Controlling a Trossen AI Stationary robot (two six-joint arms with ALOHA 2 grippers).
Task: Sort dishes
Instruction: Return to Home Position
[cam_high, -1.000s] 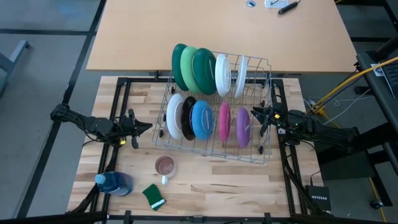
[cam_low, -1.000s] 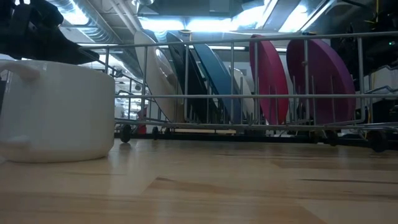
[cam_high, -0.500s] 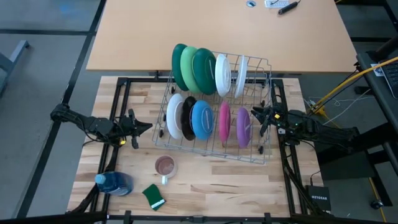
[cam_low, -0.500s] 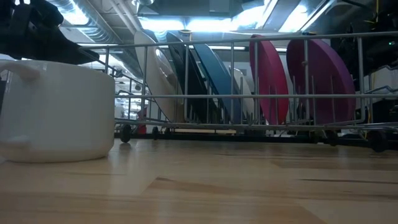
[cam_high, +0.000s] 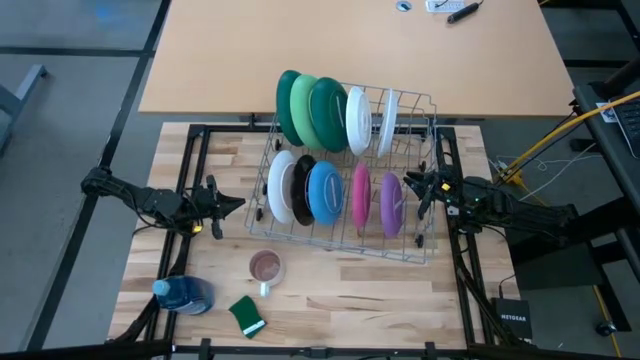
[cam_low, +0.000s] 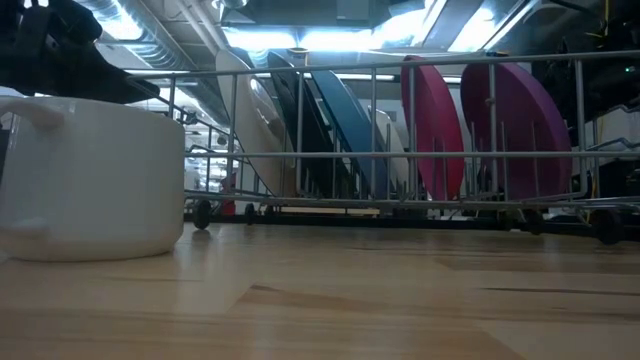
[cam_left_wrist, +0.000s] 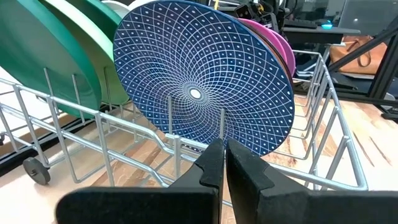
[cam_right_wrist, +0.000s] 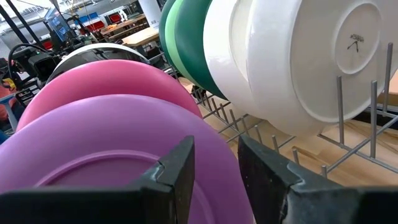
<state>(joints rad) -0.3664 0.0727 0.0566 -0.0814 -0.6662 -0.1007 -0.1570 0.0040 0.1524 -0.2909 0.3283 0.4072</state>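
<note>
A wire dish rack (cam_high: 425, 240) stands mid-table with the dishes upright in its slots. The far row holds three green plates (cam_high: 305, 108) and two white ones (cam_high: 357, 120). The near row holds white, black, blue (cam_high: 326, 192), pink (cam_high: 361, 197) and purple (cam_high: 390, 203) plates. My left gripper (cam_high: 235, 205) hovers shut off the rack's left side, pointing level at the blue patterned plate (cam_left_wrist: 205, 81). My right gripper (cam_high: 412, 185) is open at the rack's right side, its fingers just in front of the purple plate (cam_right_wrist: 93, 155), holding nothing.
Near the front edge are a small mug (cam_high: 265, 266), a blue bottle (cam_high: 183, 294) lying on its side and a green sponge (cam_high: 246, 314). A second, light wooden table (cam_high: 350, 50) adjoins the far side. Bare tabletop lies in front of the rack.
</note>
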